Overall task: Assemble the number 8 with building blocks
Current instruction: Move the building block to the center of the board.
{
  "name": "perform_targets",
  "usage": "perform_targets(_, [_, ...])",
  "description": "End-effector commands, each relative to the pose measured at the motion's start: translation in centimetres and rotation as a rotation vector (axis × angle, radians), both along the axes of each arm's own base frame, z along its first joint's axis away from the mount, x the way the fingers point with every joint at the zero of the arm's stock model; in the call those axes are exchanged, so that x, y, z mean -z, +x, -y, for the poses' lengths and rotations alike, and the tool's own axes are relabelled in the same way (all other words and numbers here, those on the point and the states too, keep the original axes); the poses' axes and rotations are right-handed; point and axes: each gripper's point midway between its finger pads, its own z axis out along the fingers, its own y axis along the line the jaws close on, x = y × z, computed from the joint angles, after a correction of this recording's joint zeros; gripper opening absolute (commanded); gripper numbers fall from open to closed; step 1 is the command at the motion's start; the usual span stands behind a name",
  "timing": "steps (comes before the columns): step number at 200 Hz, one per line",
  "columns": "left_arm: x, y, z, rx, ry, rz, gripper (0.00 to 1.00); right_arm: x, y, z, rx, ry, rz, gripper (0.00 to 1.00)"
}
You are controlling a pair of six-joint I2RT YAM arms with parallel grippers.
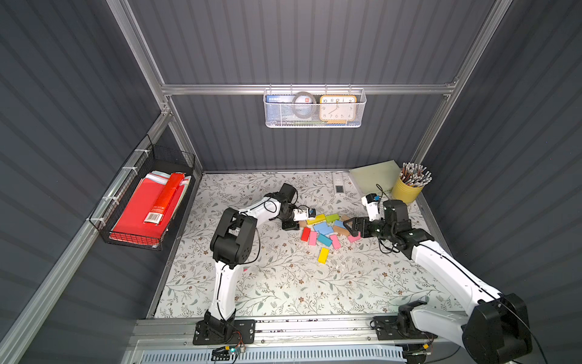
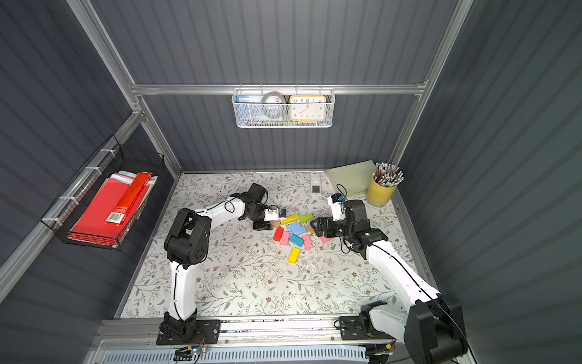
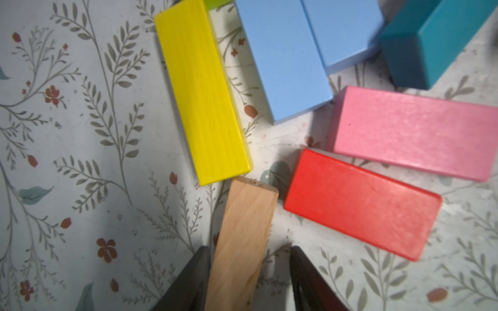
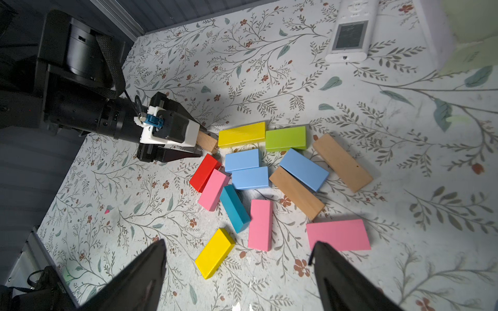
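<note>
At the nine o'clock edge of the scattered building blocks (image 1: 324, 228), the left gripper (image 3: 248, 247) straddles a tan block (image 3: 246, 212): one of its fingers (image 3: 186, 280) touches the wood, a sliver of tabletop (image 3: 80, 134) shows beside the other, so nothing is clamped yet. The squeeze looks best made square across the block's sides, then a straight lift, because the yellow block (image 3: 202, 94) and red block (image 3: 361, 204) lie just beside its tip. No number 8 is begun; the blocks sit near one o'clock of the tabletop's middle. At their three o'clock side the right gripper (image 4: 239, 243) hovers, fingers spread wide, empty. Floral print covers the tabletop, open toward six o'clock. Dark ribbed walls (image 1: 315, 47) enclose it: a black wire basket (image 1: 135, 241) at nine o'clock, a white mesh basket (image 1: 283, 119) at twelve, a yellow pencil cup (image 1: 406, 190) at two.
</note>
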Motion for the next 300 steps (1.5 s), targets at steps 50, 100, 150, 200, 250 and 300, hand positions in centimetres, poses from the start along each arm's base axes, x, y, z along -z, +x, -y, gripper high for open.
perform_targets(50, [1.6,-0.7,-0.1,0.070,0.046,-0.036,0.24,1.0,-0.1,0.1,-0.009,-0.007,-0.021,0.89])
perform_targets(100, [0.6,1.0,-4.2,0.013,0.065,-0.005,0.21,1.1,-0.3,-0.3,-0.038,0.000,-0.023,0.89])
perform_targets(150, [-0.6,1.5,-7.3,-0.024,0.048,0.030,0.25,1.1,-0.3,-0.7,-0.061,0.014,-0.030,0.89])
perform_targets(200, [0.2,1.2,-8.1,-0.025,0.063,0.032,0.33,2.0,-0.2,-0.9,-0.069,0.007,-0.058,0.89])
perform_targets(250, [-0.8,1.9,-7.8,-0.019,0.049,0.092,0.63,2.1,-0.2,-0.9,-0.072,0.008,-0.062,0.89])
perform_targets(300, [-12.2,5.5,-5.5,-0.211,-0.213,0.292,0.75,1.0,0.2,-1.0,-0.057,0.028,-0.040,0.89])
